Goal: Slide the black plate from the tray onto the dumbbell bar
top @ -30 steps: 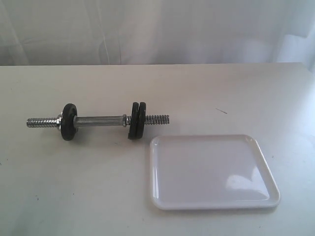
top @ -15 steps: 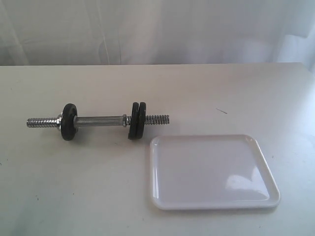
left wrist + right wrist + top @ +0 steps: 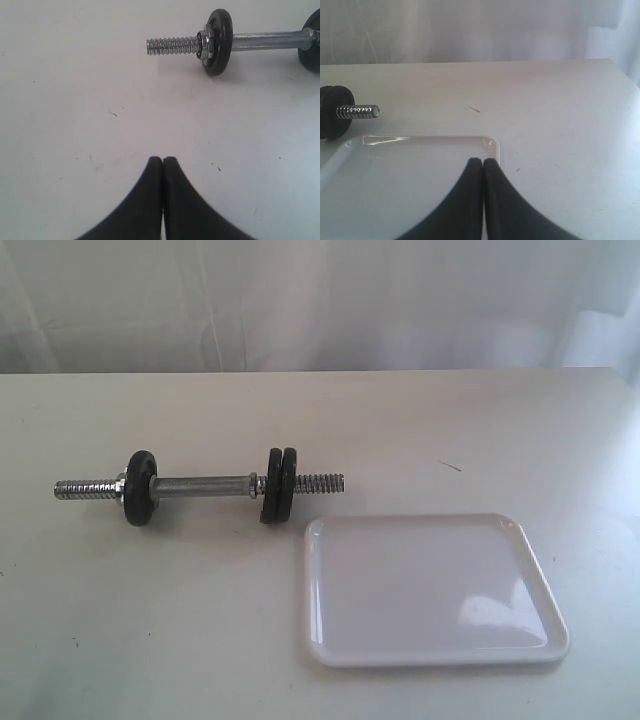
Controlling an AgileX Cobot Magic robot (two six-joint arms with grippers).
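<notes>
The dumbbell bar (image 3: 205, 483) lies on the table, left of and behind the white tray (image 3: 420, 590). The tray holds nothing. One black disc (image 3: 140, 487) sits near the bar's left end. Two more black discs (image 3: 279, 484) stand side by side near its right end, and I cannot tell which is the task's black plate. My left gripper (image 3: 163, 159) is shut and empty above bare table, short of the bar's (image 3: 265, 40) left disc (image 3: 217, 41). My right gripper (image 3: 482, 161) is shut and empty in front of the tray. Neither gripper shows in the exterior view.
The bar's right threaded end (image 3: 357, 111) sticks out past the disc pair (image 3: 332, 120), close to the tray's far left corner. A white curtain hangs behind the table's back edge (image 3: 320, 370). Small dark specks mark the tabletop.
</notes>
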